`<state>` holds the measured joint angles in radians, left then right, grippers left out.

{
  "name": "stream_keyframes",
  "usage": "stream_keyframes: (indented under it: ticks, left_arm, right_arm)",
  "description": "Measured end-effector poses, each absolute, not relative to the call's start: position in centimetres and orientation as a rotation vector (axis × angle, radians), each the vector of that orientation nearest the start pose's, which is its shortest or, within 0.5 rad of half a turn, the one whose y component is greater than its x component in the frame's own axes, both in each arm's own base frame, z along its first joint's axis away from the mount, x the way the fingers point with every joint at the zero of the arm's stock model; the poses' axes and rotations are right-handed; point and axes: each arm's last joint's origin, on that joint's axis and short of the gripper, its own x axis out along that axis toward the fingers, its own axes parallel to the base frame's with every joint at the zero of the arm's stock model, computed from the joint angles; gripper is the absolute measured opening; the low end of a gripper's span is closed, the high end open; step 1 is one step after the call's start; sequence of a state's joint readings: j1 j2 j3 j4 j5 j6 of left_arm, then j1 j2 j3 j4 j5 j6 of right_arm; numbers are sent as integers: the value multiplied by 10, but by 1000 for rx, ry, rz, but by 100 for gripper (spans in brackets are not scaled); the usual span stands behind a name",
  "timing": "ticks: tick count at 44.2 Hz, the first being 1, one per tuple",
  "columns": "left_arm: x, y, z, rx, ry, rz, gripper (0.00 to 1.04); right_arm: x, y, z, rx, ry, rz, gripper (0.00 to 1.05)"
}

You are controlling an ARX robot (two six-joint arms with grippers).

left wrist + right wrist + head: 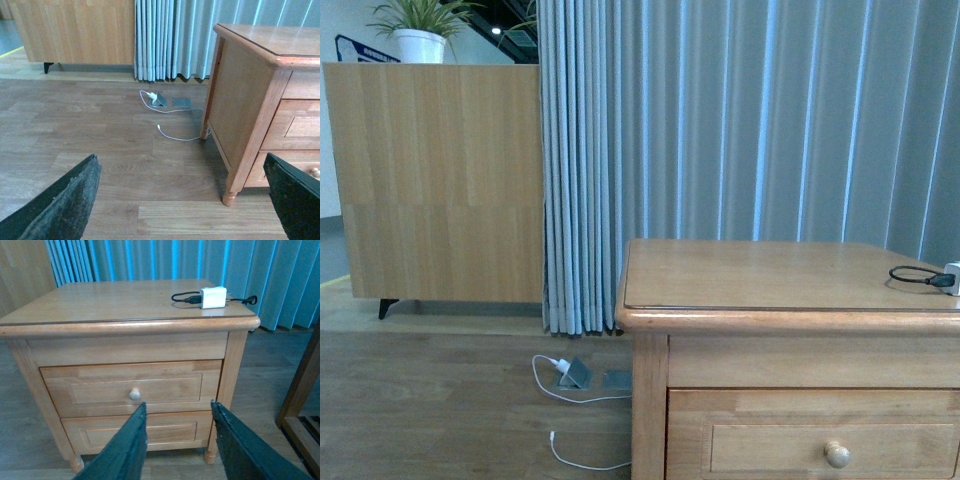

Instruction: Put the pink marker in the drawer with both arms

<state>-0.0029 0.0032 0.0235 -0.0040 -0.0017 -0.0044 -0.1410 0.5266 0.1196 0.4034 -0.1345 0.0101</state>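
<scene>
The drawer is the top one in a brown wooden nightstand, and it is shut. It has one small round knob in the middle of its front. A second drawer sits right under it, shut too.

The pink marker does not show in any view, so I cannot tell where it is.

On the nightstand's surface, a little white box sits with a black cable plugged into it (in the front view they lie way over at 3 o'clock).

The right hand is open, its two dark fingers spread apart, holding nothing. It points at the drawer front, just below the knob.

The left hand is open wide too, and empty. It hangs over the wood floor, beside the nightstand.

A white cord lies on the floor near the grey curtain.
</scene>
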Motion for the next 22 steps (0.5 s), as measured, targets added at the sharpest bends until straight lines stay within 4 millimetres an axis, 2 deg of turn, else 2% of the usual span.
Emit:
stream_keyframes:
  ticks: [3, 8, 22]
  left_arm:
    - [96, 0, 171, -4, -16, -1, 99]
    - [96, 0, 171, -4, -16, -1, 99]
    - [96, 0, 171, -4, -16, -2, 99]
  right_arm:
    - [133, -13, 190, 8, 7, -5, 29]
    - [128, -4, 184, 6, 5, -21, 2]
    - [119, 0, 176, 2, 3, -3, 1]
